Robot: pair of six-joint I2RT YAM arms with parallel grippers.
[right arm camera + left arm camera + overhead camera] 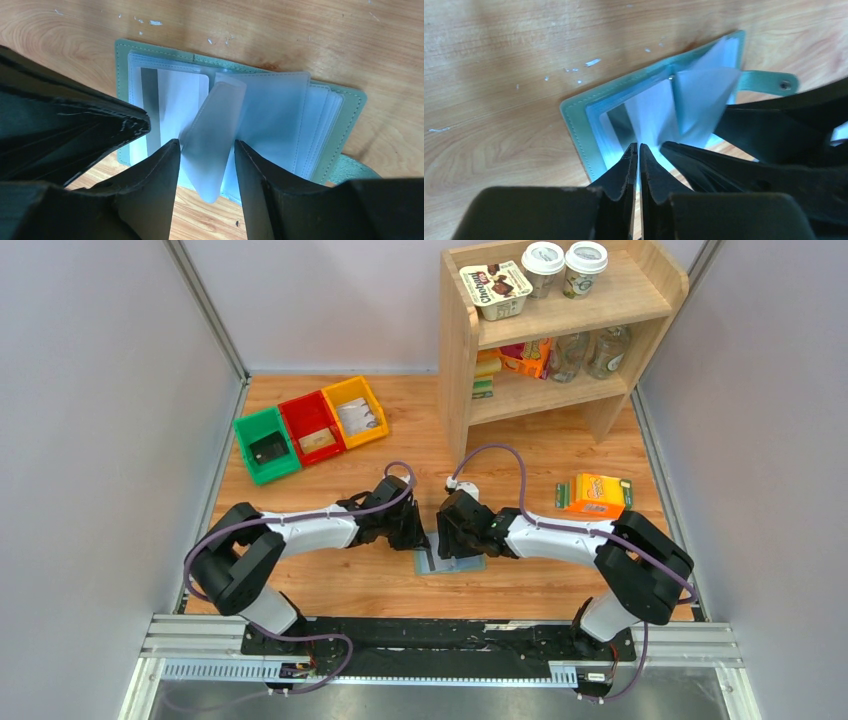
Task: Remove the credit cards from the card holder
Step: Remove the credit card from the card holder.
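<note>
Left gripper (pixel 638 150) shut on nothing, just above the spread card holder (pixel 574 125). Right gripper (pixel 206 144) has its fingers apart, with a frosted sleeve (pixel 212 131) curling between them.

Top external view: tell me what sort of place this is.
Probably a robot test cell staged like a small shop: plain partition walls, a wooden shelf stocked with lidded paper cups, and three coloured bins.

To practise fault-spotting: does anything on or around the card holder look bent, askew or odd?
One clear sleeve of the open card holder curls up and twists sideways inside the open right gripper, while the other sleeves lie flat. White flecks also dot the table beside it.
</note>
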